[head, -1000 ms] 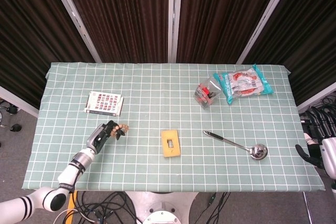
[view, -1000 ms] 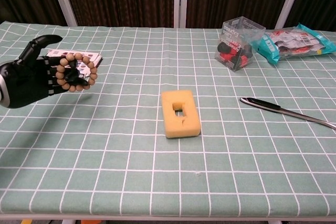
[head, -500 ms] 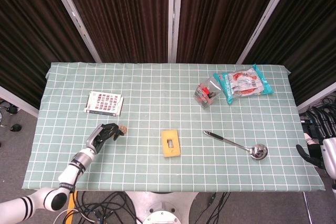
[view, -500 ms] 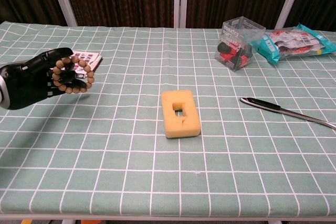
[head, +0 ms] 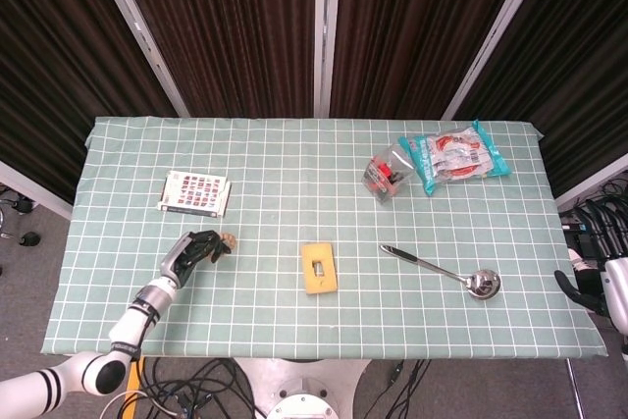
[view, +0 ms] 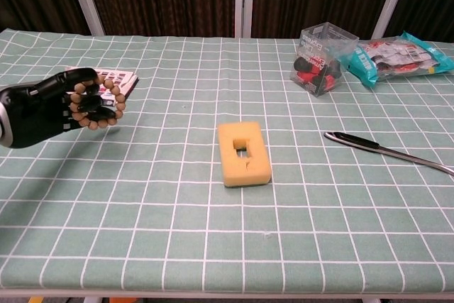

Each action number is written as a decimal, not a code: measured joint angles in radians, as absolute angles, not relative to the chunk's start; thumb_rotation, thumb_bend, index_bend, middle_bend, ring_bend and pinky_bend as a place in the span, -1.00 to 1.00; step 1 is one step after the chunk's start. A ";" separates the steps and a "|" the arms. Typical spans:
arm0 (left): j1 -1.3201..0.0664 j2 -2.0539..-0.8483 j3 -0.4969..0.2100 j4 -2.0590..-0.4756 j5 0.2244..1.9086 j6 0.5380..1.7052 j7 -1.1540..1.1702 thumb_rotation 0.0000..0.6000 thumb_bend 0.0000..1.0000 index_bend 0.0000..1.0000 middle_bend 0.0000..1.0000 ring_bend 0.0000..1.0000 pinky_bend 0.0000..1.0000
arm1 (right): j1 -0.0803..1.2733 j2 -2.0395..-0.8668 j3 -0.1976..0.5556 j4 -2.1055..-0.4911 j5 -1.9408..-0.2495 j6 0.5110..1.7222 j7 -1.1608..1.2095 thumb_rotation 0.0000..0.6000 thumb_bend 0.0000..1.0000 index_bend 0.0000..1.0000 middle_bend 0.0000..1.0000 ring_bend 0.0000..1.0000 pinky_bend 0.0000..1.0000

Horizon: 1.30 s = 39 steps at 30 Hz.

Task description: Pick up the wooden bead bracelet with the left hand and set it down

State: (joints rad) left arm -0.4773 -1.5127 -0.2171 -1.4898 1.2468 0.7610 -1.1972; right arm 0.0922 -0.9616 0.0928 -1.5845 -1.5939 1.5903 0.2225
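Note:
My left hand [view: 42, 110] is a black hand at the left of the table, and it holds the wooden bead bracelet [view: 99, 104] in its curled fingers, a little above the cloth. From the head camera the left hand [head: 196, 250] covers most of the bracelet [head: 229, 240], of which only a few beads show at the fingertips. My right hand [head: 592, 293] hangs off the table's right edge, partly cut off by the frame, with nothing seen in it.
A patterned card box [head: 194, 193] lies just behind the left hand. A yellow sponge block [view: 243, 152] sits mid-table, a metal ladle [head: 446, 270] to its right. A clear box [view: 319, 49] and a teal packet [view: 397, 56] stand at the back right.
The left hand has closed its fingers further around the bracelet and drawn slightly back toward the left; fewer beads show in the head view now.

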 measured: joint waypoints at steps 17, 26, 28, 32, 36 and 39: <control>-0.481 -1.511 -0.205 -1.477 1.332 0.761 -1.252 0.47 0.07 0.08 0.30 -0.20 -0.80 | 0.096 -0.959 0.098 -1.586 -1.589 1.585 0.225 1.00 -0.67 -1.00 -0.97 -1.00 -1.00; -0.493 -1.507 -0.185 -1.469 1.375 0.766 -1.285 0.98 0.12 -0.10 0.15 -0.30 -0.81 | 0.096 -0.958 0.098 -1.588 -1.590 1.587 0.226 1.00 -0.67 -1.00 -0.97 -1.00 -1.00; -0.494 -1.506 -0.181 -1.468 1.384 0.769 -1.291 1.00 0.13 -0.19 0.10 -0.33 -0.81 | 0.096 -0.957 0.098 -1.588 -1.591 1.587 0.226 1.00 -0.67 -1.00 -0.97 -1.00 -1.00; -0.499 -1.504 -0.171 -1.465 1.406 0.777 -1.317 0.97 0.13 -0.33 0.01 -0.36 -0.82 | 0.097 -0.957 0.098 -1.588 -1.590 1.585 0.227 1.00 -0.67 -1.00 -0.97 -1.00 -1.00; -0.503 -1.499 -0.165 -1.463 1.422 0.787 -1.354 0.30 0.05 -0.34 -0.01 -0.38 -0.81 | 0.096 -0.958 0.098 -1.588 -1.590 1.586 0.229 1.00 -0.67 -1.00 -0.97 -1.00 -1.00; -0.508 -1.492 -0.157 -1.461 1.440 0.794 -1.385 0.08 -0.10 -0.28 0.03 -0.38 -0.81 | 0.096 -0.959 0.097 -1.586 -1.589 1.585 0.230 1.00 -0.67 -1.00 -0.97 -1.00 -1.00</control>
State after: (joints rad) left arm -0.5080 -1.4919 -0.1567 -1.4610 1.4403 0.7938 -1.3847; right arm 0.0961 -0.9592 0.0974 -1.5861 -1.5895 1.5852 0.2299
